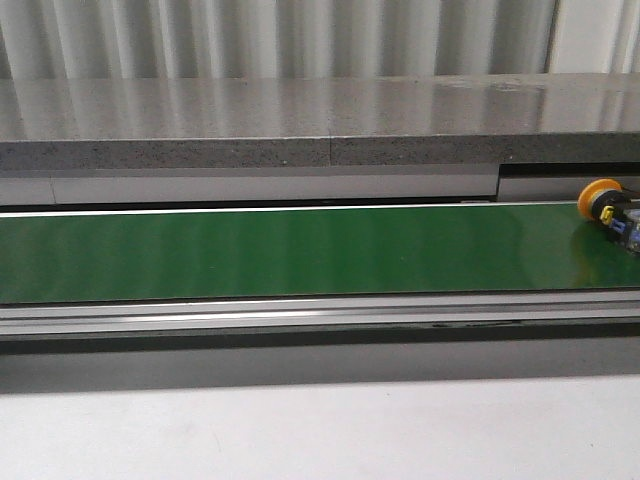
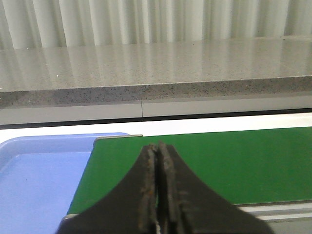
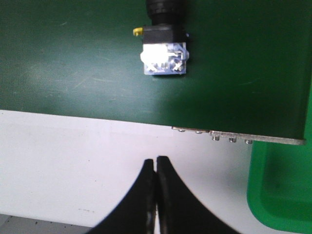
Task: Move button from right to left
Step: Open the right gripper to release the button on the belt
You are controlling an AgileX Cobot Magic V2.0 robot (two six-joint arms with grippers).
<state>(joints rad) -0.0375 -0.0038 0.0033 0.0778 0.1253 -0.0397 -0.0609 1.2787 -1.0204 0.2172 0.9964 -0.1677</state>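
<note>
The button (image 1: 612,208) lies on its side on the green belt (image 1: 300,250) at the far right, its yellow-orange cap toward the back. In the right wrist view it shows as a blue-grey body with a black collar (image 3: 164,51); the cap is cut off by the frame edge. My right gripper (image 3: 156,159) is shut and empty over the white surface, short of the belt's edge and apart from the button. My left gripper (image 2: 157,146) is shut and empty above the belt's left end (image 2: 234,161). Neither gripper shows in the front view.
A blue tray (image 2: 39,180) sits just off the belt's left end. A green bin (image 3: 282,190) stands off the belt's right end. A grey stone ledge (image 1: 300,120) runs behind the belt, and a metal rail (image 1: 300,315) along its front.
</note>
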